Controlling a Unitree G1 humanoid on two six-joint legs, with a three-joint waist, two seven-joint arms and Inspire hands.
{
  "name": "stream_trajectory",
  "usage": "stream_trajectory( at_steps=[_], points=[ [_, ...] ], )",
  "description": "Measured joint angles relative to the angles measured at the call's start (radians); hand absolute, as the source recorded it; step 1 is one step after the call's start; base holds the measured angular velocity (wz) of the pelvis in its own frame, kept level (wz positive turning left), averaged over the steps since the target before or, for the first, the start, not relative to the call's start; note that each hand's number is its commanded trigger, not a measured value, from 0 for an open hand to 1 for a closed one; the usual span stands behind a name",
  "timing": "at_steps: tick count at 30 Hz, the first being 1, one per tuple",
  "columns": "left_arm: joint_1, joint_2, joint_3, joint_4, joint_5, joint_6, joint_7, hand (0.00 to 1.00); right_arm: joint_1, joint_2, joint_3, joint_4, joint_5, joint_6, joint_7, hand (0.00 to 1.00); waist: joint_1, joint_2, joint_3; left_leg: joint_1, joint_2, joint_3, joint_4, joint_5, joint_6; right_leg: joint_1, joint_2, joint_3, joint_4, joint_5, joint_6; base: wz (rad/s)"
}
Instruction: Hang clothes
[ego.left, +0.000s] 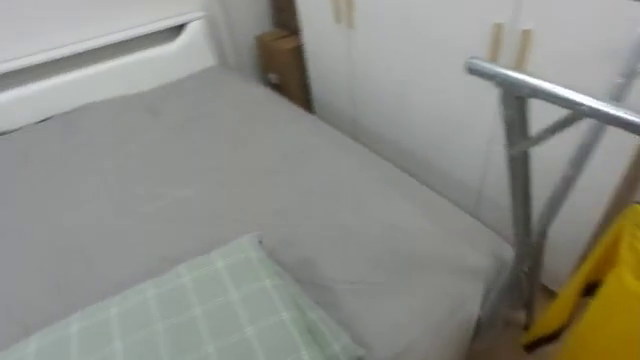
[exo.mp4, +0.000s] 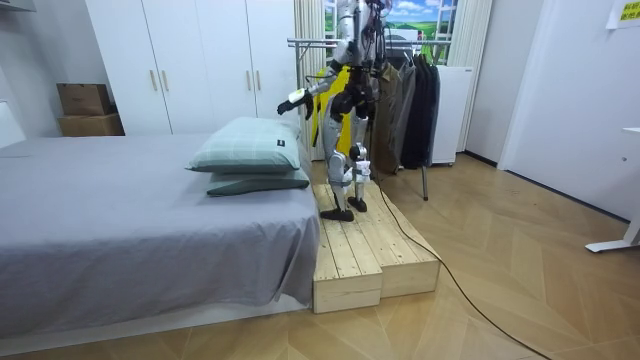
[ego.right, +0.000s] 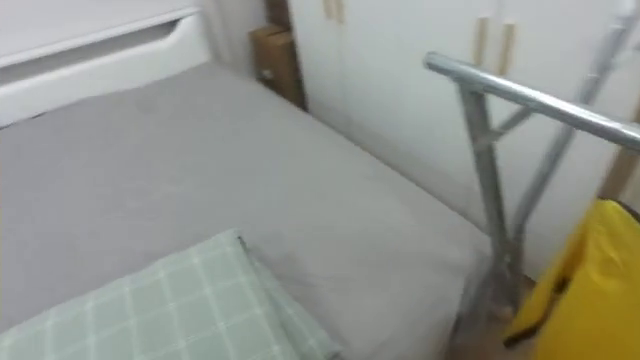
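Note:
A yellow garment (ego.left: 598, 300) hangs at my lower right, just past the bed's corner. In the room view the yellow garment (exo.mp4: 338, 92) hangs behind my body. The grey metal clothes rack (ego.left: 556, 96) stands to my right, its top bar level with my chest. From the wooden platform (exo.mp4: 365, 250) by the bed I face the bed and wardrobe. One arm stretches toward the pillows, and its hand (exo.mp4: 294, 100) is small and dark; I cannot tell which hand it is.
The grey bed (ego.left: 200, 170) lies before me with a green checked pillow (ego.left: 200, 310) near its corner. White wardrobe doors (ego.left: 420, 80) and a cardboard box (ego.left: 283, 62) stand behind it. Dark clothes (exo.mp4: 415, 100) hang on the rack beside a white cabinet (exo.mp4: 452, 110).

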Motion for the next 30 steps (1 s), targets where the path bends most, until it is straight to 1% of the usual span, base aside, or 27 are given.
stream_trajectory(
  at_steps=[2, 3, 4, 5, 6, 7, 8, 9, 10, 11, 12, 13, 14, 15, 16, 17, 18, 19, 20, 21, 22, 23, 24, 26, 27, 28, 30],
  points=[
    [-0.02, 0.002, -0.004, -0.005, -0.002, -0.002, -0.002, 0.0, -0.051, 0.016, 0.002, 0.009, 0.004, -0.027, -0.012, 0.0, 0.0, -0.024, -0.0041, -0.003, 0.002, 0.026, 0.011, -0.004, 0.01, 0.026, -0.015, -0.045, 0.009, -0.006, 0.008, 0.53],
    [-0.028, 0.002, -0.01, -0.005, -0.002, -0.002, -0.003, 0.0, -0.053, 0.019, 0.003, 0.006, 0.005, -0.035, -0.018, 0.0, -0.001, -0.029, -0.0038, -0.003, 0.002, 0.029, 0.018, -0.008, 0.016, 0.035, -0.023, -0.06, 0.017, -0.008, 0.012, 0.46],
    [-0.047, -0.001, -0.024, -0.002, -0.001, -0.006, -0.003, 0.0, -0.049, 0.023, 0.004, 0.0, 0.009, -0.048, -0.03, 0.0, -0.003, -0.038, -0.0042, -0.004, 0.001, 0.049, 0.032, -0.018, 0.029, 0.04, -0.042, -0.074, 0.045, -0.015, 0.024, 0.5],
    [-0.077, -0.009, -0.037, 0.021, 0.002, -0.018, -0.004, 0.0, -0.039, 0.021, 0.001, -0.008, 0.008, -0.053, -0.041, 0.0, -0.009, -0.036, -0.0056, -0.006, -0.006, 0.049, 0.042, -0.028, 0.039, 0.047, -0.063, -0.09, 0.079, -0.019, 0.031, 0.62],
    [-0.107, -0.019, -0.039, 0.054, 0.002, -0.028, -0.012, 0.0, -0.035, 0.017, -0.001, -0.01, 0.008, -0.053, -0.051, 0.0, -0.025, -0.036, -0.0046, -0.011, -0.013, 0.042, 0.05, -0.046, 0.048, 0.047, -0.091, -0.106, 0.129, -0.019, 0.034, 0.58],
    [-0.12, -0.021, -0.04, 0.065, -0.002, -0.029, -0.018, 0.0, -0.03, 0.015, -0.001, -0.011, 0.009, -0.052, -0.056, 0.0, -0.033, -0.03, -0.0056, -0.015, -0.014, 0.038, 0.059, -0.055, 0.054, 0.046, -0.105, -0.11, 0.16, -0.017, 0.037, 0.67],
    [-0.131, -0.019, -0.041, 0.068, -0.004, -0.029, -0.023, 0.0, -0.006, 0.014, 0.0, -0.011, 0.011, -0.052, -0.067, 0.0, -0.053, -0.029, -0.0066, -0.018, -0.024, 0.024, 0.074, -0.069, 0.068, 0.043, -0.129, -0.095, 0.22, -0.01, 0.047, 0.86],
    [-0.148, -0.016, -0.045, 0.068, -0.004, -0.029, -0.024, 0.0, 0.02, 0.013, -0.001, -0.007, 0.011, -0.052, -0.073, 0.0, -0.08, -0.028, -0.009, -0.021, -0.032, 0.016, 0.088, -0.079, 0.082, 0.035, -0.145, -0.034, 0.26, -0.003, 0.051, 0.9],
    [-0.159, -0.015, -0.046, 0.068, -0.005, -0.029, -0.026, 0.0, 0.028, 0.012, -0.001, 0.0, 0.009, -0.051, -0.075, 0.0, -0.086, -0.028, -0.0082, -0.022, -0.034, 0.01, 0.094, -0.084, 0.09, 0.027, -0.148, 0.006, 0.274, 0.003, 0.053, 0.8],
    [-0.178, -0.016, -0.047, 0.068, -0.005, -0.029, -0.032, 0.0, 0.043, 0.01, -0.006, 0.016, 0.004, -0.049, -0.076, 0.0, -0.087, -0.029, -0.0075, -0.022, -0.048, -0.004, 0.096, -0.09, 0.1, 0.014, -0.151, 0.076, 0.294, 0.019, 0.06, 0.49],
    [-0.186, -0.015, -0.047, 0.069, -0.005, -0.029, -0.035, 0.0, 0.046, 0.008, -0.006, 0.028, -0.003, -0.047, -0.076, 0.0, -0.089, -0.026, -0.0064, -0.022, -0.052, -0.013, 0.098, -0.094, 0.107, 0.012, -0.147, 0.103, 0.299, 0.032, 0.061, 0.56],
    [-0.195, -0.013, -0.051, 0.075, -0.005, -0.029, -0.04, 0.0, 0.057, 0.008, -0.006, 0.043, -0.023, -0.042, -0.079, 0.0, -0.096, -0.018, -0.009, -0.019, -0.061, -0.049, 0.098, -0.101, 0.117, 0.01, -0.131, 0.159, 0.301, 0.06, 0.059, 0.68],
    [-0.199, -0.011, -0.055, 0.077, -0.005, -0.03, -0.041, 0.0, 0.069, 0.01, -0.006, 0.053, -0.036, -0.042, -0.086, 0.0, -0.111, -0.009, -0.0079, -0.007, -0.069, -0.094, 0.093, -0.109, 0.127, -0.001, -0.102, 0.234, 0.296, 0.075, 0.06, 0.74],
    [-0.199, -0.009, -0.056, 0.08, -0.006, -0.03, -0.041, 0.0, 0.073, 0.012, -0.007, 0.06, -0.036, -0.041, -0.087, 0.0, -0.115, 0.0, -0.0037, -0.002, -0.071, -0.112, 0.089, -0.11, 0.131, -0.006, -0.081, 0.284, 0.29, 0.062, 0.067, 0.72],
    [-0.199, -0.005, -0.055, 0.085, -0.008, -0.03, -0.04, 0.0, 0.077, 0.015, -0.006, 0.064, -0.037, -0.038, -0.088, 0.0, -0.117, -0.006, -0.0076, 0.004, -0.071, -0.135, 0.079, -0.111, 0.136, -0.029, -0.031, 0.373, 0.258, 0.016, 0.074, 0.64],
    [-0.204, 0.0, -0.058, 0.097, -0.025, -0.031, -0.038, 0.0, 0.077, 0.017, -0.006, 0.063, -0.036, -0.029, -0.091, 0.0, -0.117, -0.004, -0.0061, 0.006, -0.072, -0.159, 0.07, -0.108, 0.14, -0.062, 0.008, 0.429, 0.221, 0.0, 0.071, 0.63],
    [-0.207, 0.003, -0.065, 0.112, -0.032, -0.031, -0.037, 0.0, 0.077, 0.017, -0.006, 0.063, -0.035, -0.024, -0.097, 0.0, -0.118, -0.002, -0.0046, 0.007, -0.075, -0.176, 0.067, -0.107, 0.141, -0.075, 0.025, 0.446, 0.188, 0.0, 0.071, 0.78],
    [-0.213, 0.013, -0.079, 0.134, -0.053, -0.03, -0.037, 0.0, 0.076, 0.018, -0.006, 0.063, -0.036, -0.016, -0.111, 0.0, -0.12, -0.011, -0.0047, 0.01, -0.085, -0.208, 0.056, -0.102, 0.145, -0.094, 0.051, 0.481, 0.113, 0.006, 0.071, 0.93],
    [-0.212, 0.02, -0.087, 0.155, -0.077, -0.03, -0.037, 0.0, 0.072, 0.018, -0.006, 0.063, -0.037, -0.01, -0.123, 0.0, -0.119, -0.026, -0.0069, 0.013, -0.101, -0.238, 0.049, -0.098, 0.146, -0.105, 0.072, 0.521, 0.013, 0.049, 0.076, 1.19],
    [-0.21, 0.024, -0.086, 0.183, -0.093, -0.027, -0.037, 0.0, 0.067, 0.019, -0.007, 0.061, -0.038, -0.01, -0.131, 0.0, -0.12, -0.041, -0.0068, 0.015, -0.117, -0.27, 0.049, -0.099, 0.145, -0.106, 0.09, 0.562, -0.048, 0.147, 0.079, 1.05],
    [-0.208, 0.022, -0.087, 0.199, -0.103, -0.024, -0.038, 0.0, 0.067, 0.017, -0.009, 0.06, -0.04, -0.01, -0.134, 0.0, -0.123, -0.038, -0.0095, 0.016, -0.12, -0.293, 0.048, -0.099, 0.144, -0.098, 0.097, 0.569, -0.056, 0.168, 0.065, 0.83],
    [-0.194, 0.022, -0.083, 0.207, -0.121, -0.021, -0.038, 0.0, 0.06, 0.017, -0.025, 0.057, -0.045, -0.011, -0.14, 0.0, -0.112, -0.033, -0.0127, 0.025, -0.119, -0.312, 0.031, -0.098, 0.139, -0.067, 0.108, 0.557, -0.093, 0.186, 0.065, 0.52],
    [-0.178, 0.027, -0.066, 0.211, -0.122, -0.021, -0.038, 0.0, 0.05, 0.018, -0.036, 0.047, -0.055, -0.014, -0.142, 0.0, -0.101, -0.032, -0.0117, 0.033, -0.119, -0.327, 0.015, -0.094, 0.134, -0.043, 0.115, 0.539, -0.132, 0.198, 0.062, 0.38],
    [-0.163, 0.039, -0.06, 0.212, -0.125, -0.021, -0.036, 0.0, 0.044, 0.021, -0.037, 0.009, -0.062, -0.022, -0.146, 0.0, -0.101, -0.029, -0.0101, 0.033, -0.12, -0.349, 0.006, -0.092, 0.13, -0.02, 0.119, 0.518, -0.161, 0.201, 0.062, 0.4],
    [-0.154, 0.042, -0.055, 0.223, -0.147, -0.022, -0.033, 0.0, 0.039, 0.026, -0.037, -0.008, -0.065, -0.025, -0.146, 0.0, -0.1, -0.023, -0.0075, 0.042, -0.12, -0.36, -0.001, -0.093, 0.129, -0.005, 0.121, 0.514, -0.178, 0.201, 0.062, 0.31],
    [-0.148, 0.041, -0.05, 0.229, -0.156, -0.022, -0.032, 0.0, 0.036, 0.03, -0.037, -0.011, -0.065, -0.027, -0.145, 0.0, -0.097, -0.021, -0.0066, 0.052, -0.12, -0.363, -0.012, -0.092, 0.128, 0.005, 0.122, 0.515, -0.184, 0.201, 0.063, 0.08],
    [-0.123, 0.037, -0.033, 0.242, -0.163, -0.022, -0.032, 0.0, 0.036, 0.04, -0.035, -0.018, -0.065, -0.034, -0.144, 0.0, -0.082, -0.016, -0.0077, 0.088, -0.121, -0.362, -0.043, -0.09, 0.125, 0.033, 0.126, 0.522, -0.201, 0.2, 0.064, -0.02]
  ],
)
